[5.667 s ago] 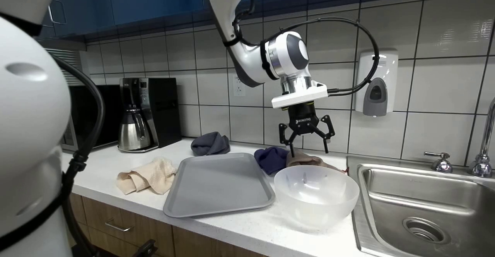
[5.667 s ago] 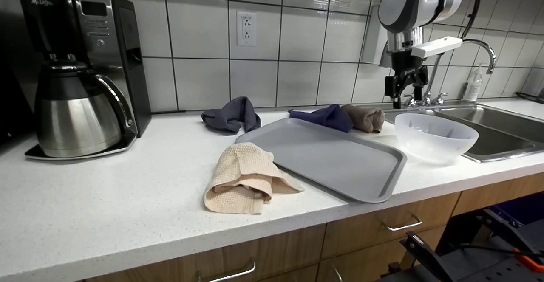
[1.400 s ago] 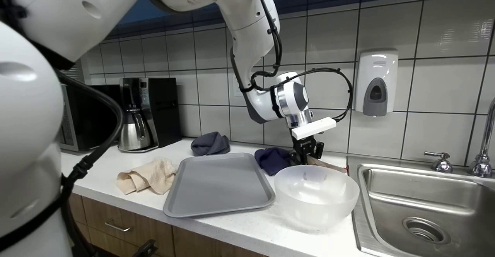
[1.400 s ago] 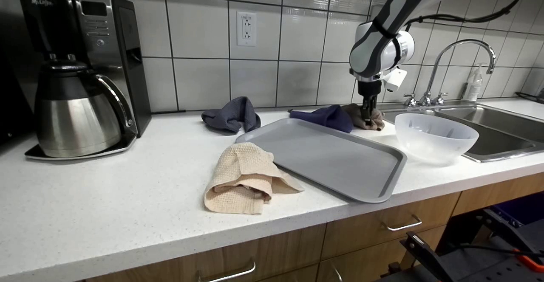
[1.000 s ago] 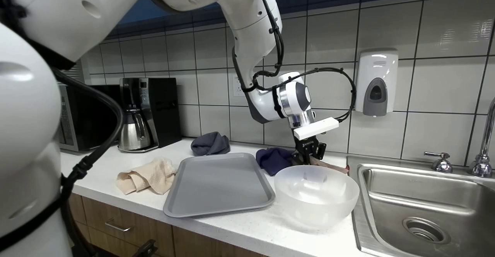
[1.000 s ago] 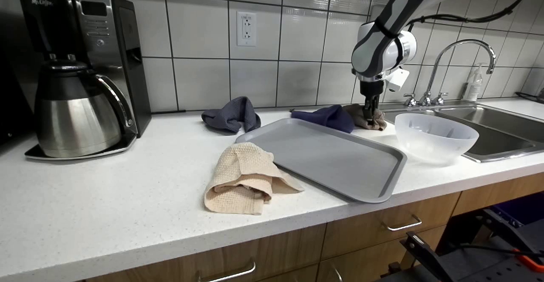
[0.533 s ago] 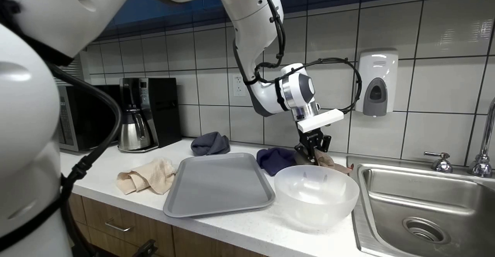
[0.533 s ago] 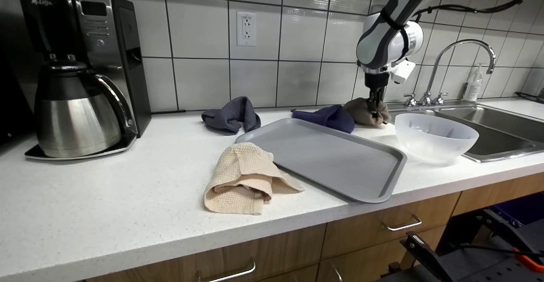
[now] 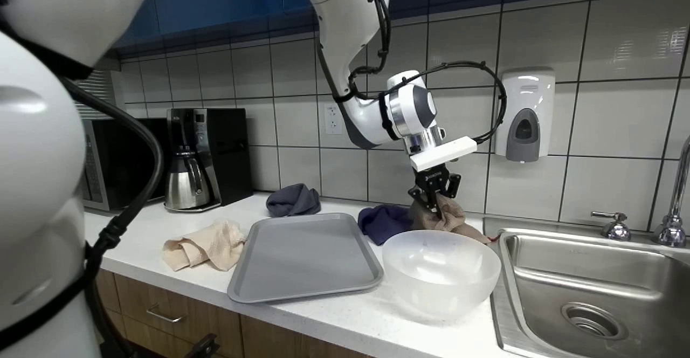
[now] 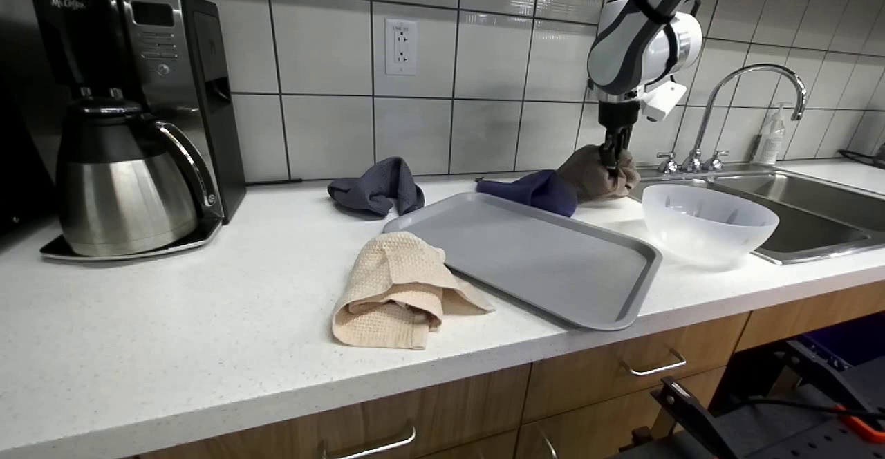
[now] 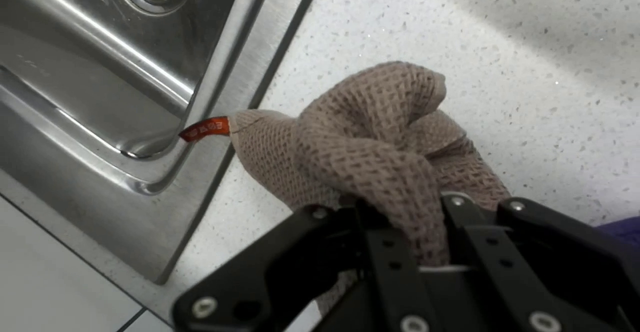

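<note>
Gripper (image 11: 414, 209) in the wrist view is squeezed tight on a brown cloth (image 11: 365, 137), right by the sink (image 11: 140, 217), with a red tag (image 11: 206, 128) over the sink's edge. In an exterior view, a cloudy bowl (image 9: 442, 282) sits just beside the sink, a gray tray (image 9: 307, 258) farther off. In an exterior view, a blue cloth (image 10: 543, 193) is near the sink, a tan cloth (image 10: 408, 286) well away.

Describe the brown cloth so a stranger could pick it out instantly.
Find the steel sink, then look beside it, near the tiled wall. Behind the frosted bowl, the black gripper pinches the brown waffle-weave cloth. Unlike the navy cloth next to it, this one shows a red tag.
</note>
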